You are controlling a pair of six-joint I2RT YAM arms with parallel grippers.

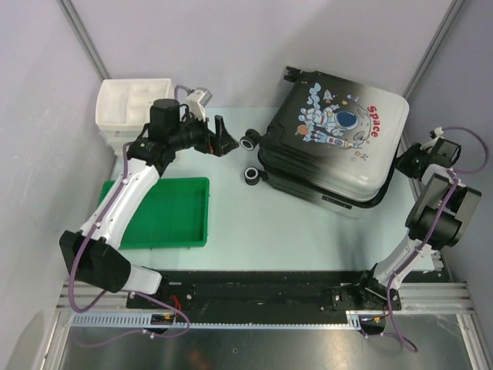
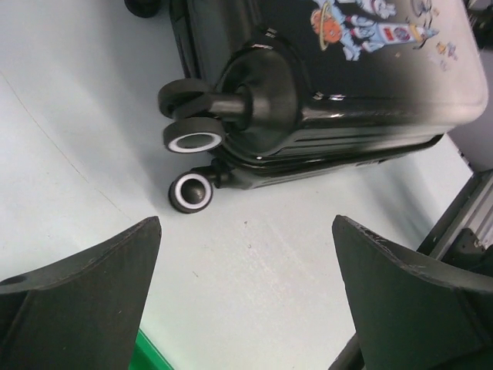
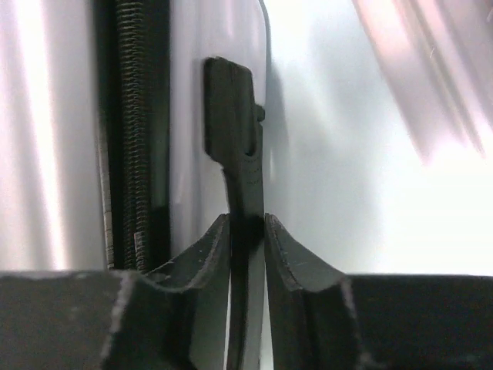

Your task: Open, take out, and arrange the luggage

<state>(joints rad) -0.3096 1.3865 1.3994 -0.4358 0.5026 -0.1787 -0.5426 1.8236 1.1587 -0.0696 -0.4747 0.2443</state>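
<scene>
While the closed suitcase point(image 1: 331, 146) is laid flat, far right on the tabletop point(image 1: 293, 231), the narrowed right end effector point(image 3: 246, 222) is at its carry handle, and the left end effector point(image 2: 246, 223) is held wide near the wheels point(image 2: 190, 141).

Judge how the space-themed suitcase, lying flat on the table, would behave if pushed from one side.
The luggage lies on its broad side, wheels sticking out sideways, so it would probably slide, not roll. Its glossy hard shell looks stiff and likely slippery. It is unlikely to tip.
</scene>
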